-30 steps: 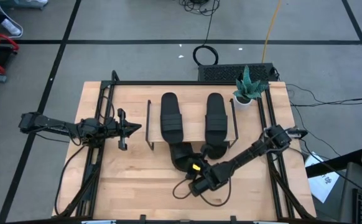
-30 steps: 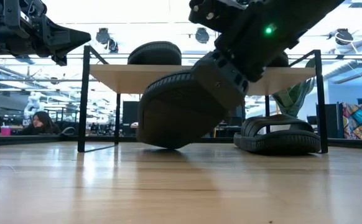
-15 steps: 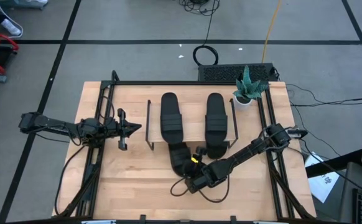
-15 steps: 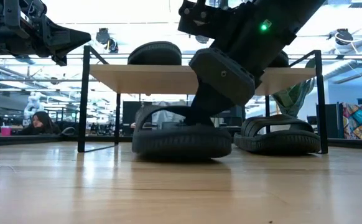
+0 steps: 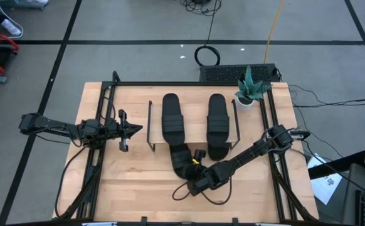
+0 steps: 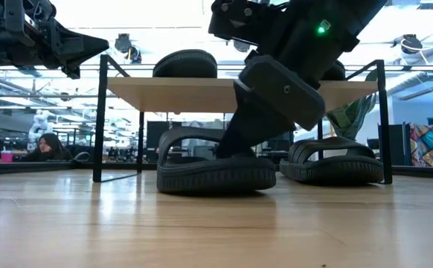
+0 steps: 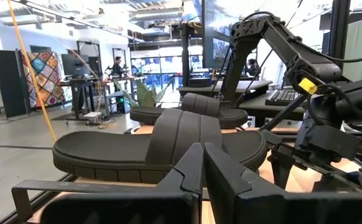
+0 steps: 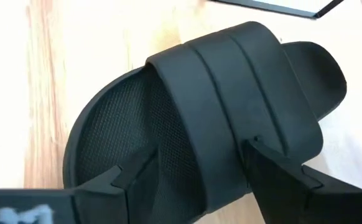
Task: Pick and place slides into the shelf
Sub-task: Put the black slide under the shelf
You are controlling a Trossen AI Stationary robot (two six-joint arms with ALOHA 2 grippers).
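Jaws spread on right gripper (image 8: 193, 177) over slide (image 8: 218, 124), left gripper (image 5: 134, 129) pressed together, no legible writing.

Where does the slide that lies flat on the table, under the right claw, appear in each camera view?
High view: slide at the shelf's front edge, just beyond the right claw.
Low view: centre foreground, flat on the table.
Left wrist view: I cannot tell it apart there.
Right wrist view: fills the frame, a finger on either side of its strap.
Shared landmark: the shelf.
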